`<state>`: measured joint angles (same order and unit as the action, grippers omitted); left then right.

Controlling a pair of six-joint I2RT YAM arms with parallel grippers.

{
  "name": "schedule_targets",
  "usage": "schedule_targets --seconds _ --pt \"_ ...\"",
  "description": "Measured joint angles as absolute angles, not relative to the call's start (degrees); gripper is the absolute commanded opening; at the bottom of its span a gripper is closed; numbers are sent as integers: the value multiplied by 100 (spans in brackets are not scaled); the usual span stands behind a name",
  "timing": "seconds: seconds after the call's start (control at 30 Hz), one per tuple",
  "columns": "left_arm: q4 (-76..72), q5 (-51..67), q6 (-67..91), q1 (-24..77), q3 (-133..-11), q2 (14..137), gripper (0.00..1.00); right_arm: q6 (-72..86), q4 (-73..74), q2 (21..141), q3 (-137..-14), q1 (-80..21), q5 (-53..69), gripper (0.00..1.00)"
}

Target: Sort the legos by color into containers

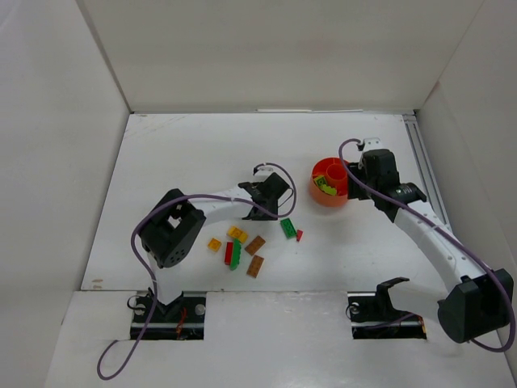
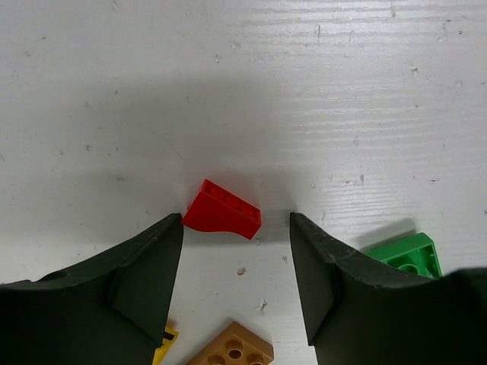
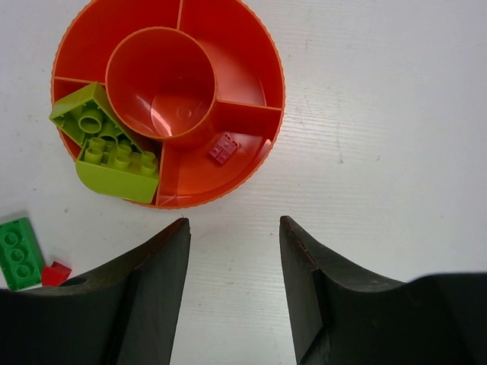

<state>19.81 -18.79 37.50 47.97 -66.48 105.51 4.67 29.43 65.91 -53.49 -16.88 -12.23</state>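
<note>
Red sloped brick (image 2: pixel 223 211) lies on the table (image 2: pixel 228 76) left of the bowl (image 3: pixel 270 61), untouched, at the mouth of the left gripper's (image 2: pixel 236 228) wide-spread fingers. The right gripper (image 3: pixel 234 224) hangs wide, empty, beside the bowl. Closing off-centre, 1 finger could catch the slope and flick the brick away.

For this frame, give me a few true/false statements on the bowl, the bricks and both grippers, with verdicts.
1. Two lime bricks share one outer compartment of the bowl. True.
2. The bowl's centre cup holds a red brick. False: it is empty; the small red brick lies in an outer compartment.
3. The left gripper is shut on the red sloped brick. False: it is open, and the brick lies loose on the table.
4. The right gripper is open and empty. True.
</note>
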Motion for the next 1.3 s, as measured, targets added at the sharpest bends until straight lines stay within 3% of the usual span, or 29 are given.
schedule_targets --seconds 0.3,0.83,1.07,1.3 --pt "1953 -1839 3708 4751 -6643 10554 38 467 2947 6549 -5341 -1688 -1223 56" --pt "1828 -1826 3496 4751 -6794 10698 44 467 2958 6497 -5242 -1686 -1219 56" --pt "1691 -1811 3424 4751 -6689 10632 30 467 2956 6490 -5242 -1686 -1216 56" --pt "1599 -1800 3371 4755 -6624 10589 27 467 2956 6490 -5242 -1686 -1199 56"
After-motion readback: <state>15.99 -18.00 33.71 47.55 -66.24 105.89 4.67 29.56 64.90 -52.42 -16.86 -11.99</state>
